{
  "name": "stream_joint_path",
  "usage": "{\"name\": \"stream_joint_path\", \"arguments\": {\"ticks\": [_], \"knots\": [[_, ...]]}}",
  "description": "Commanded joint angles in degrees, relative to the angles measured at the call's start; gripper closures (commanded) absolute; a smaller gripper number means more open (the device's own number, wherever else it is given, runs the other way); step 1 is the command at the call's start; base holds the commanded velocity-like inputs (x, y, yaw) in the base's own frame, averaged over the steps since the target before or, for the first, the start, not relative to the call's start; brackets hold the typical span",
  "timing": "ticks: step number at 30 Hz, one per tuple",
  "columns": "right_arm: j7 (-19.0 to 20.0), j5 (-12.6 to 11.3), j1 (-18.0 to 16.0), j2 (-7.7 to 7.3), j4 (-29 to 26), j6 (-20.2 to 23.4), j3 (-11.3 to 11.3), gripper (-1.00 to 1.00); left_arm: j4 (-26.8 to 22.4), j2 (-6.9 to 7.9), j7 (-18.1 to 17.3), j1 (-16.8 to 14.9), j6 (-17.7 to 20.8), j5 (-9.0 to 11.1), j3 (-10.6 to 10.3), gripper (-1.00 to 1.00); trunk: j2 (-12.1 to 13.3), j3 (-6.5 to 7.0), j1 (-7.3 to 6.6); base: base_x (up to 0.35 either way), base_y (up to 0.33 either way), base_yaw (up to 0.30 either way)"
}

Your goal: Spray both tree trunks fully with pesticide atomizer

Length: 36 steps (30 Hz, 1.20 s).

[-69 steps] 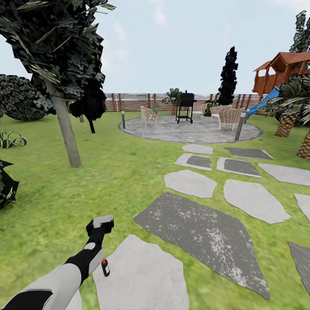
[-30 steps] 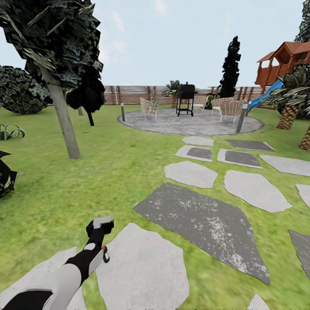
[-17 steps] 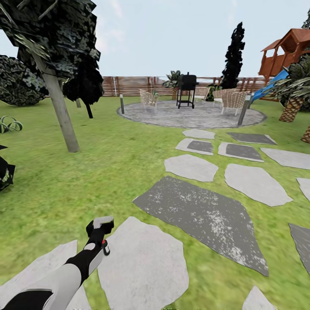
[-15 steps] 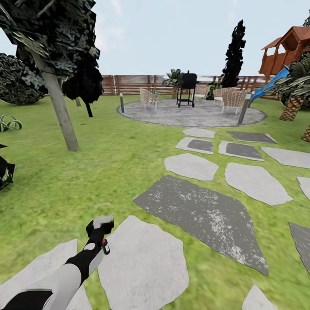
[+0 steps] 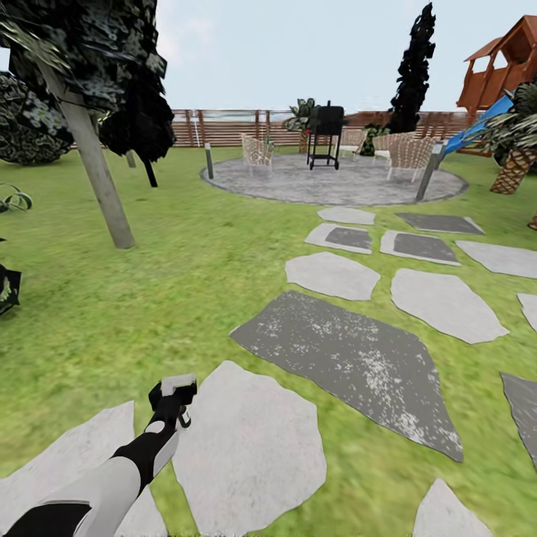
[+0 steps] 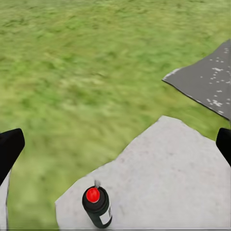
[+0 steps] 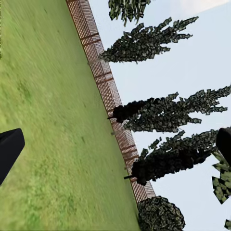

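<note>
You face a lawn (image 5: 186, 283) crossed by stepping stones (image 5: 339, 358), with a tree (image 5: 97, 179) far left and a round patio (image 5: 335, 186) far ahead. Your left gripper (image 5: 173, 388) hangs near you with its fingers spread apart, just above the spray bottle (image 6: 97, 207), which stands upright on a pale stone (image 6: 163, 183). Your right gripper (image 7: 115, 149) is spread apart too, holding nothing.

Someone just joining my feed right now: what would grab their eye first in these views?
Probably the left hand, open and stretched low over a pale stepping stone, with the small black pesticide atomizer standing upright on that stone, red tip up. Next, the leaning grey-brown tree trunk on the lawn at far left, and the round patio with a black grill by the fence.
</note>
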Motion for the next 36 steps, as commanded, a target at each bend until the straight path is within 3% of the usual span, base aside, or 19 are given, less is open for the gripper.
{"name": "stream_joint_path", "arguments": {"ticks": [1,19,24,29,33,36], "knots": [[0.01,0.48,0.00,0.02,0.00,-0.16,-0.48,-1.00,0.05,-0.01,0.03,-0.03,-0.21,0.37,-0.09,-1.00,-0.03,-0.27,0.01,0.000,0.000,0.000],[0.07,0.48,0.00,0.02,0.08,-0.16,-0.48,-1.00,-0.14,0.07,0.03,-0.04,-0.83,0.37,-0.37,-1.00,-0.28,-4.26,0.48,0.000,0.000,0.000],[0.07,0.48,0.00,0.02,0.16,-0.16,-0.48,-1.00,-0.20,0.49,0.03,-0.04,-7.19,0.26,-0.41,-1.00,-0.34,-5.37,0.61,0.000,0.000,0.000],[0.07,0.48,0.00,0.02,0.99,-0.16,-0.48,-1.00,-0.26,0.85,0.03,-0.06,-9.64,0.21,-0.42,-1.00,-0.41,-6.47,0.74,0.000,0.000,0.000],[0.07,0.48,0.00,0.02,1.39,-0.16,-0.48,-1.00,-0.30,1.91,0.03,-0.04,-14.90,0.19,-0.42,-1.00,-0.46,-7.36,0.84,0.000,0.000,0.000],[0.07,0.48,0.00,0.02,1.49,-0.16,-0.48,-1.00,-0.30,2.09,0.03,-0.02,-16.01,0.19,-0.42,-1.00,-0.50,-8.02,0.92,0.000,0.000,0.000]]}}
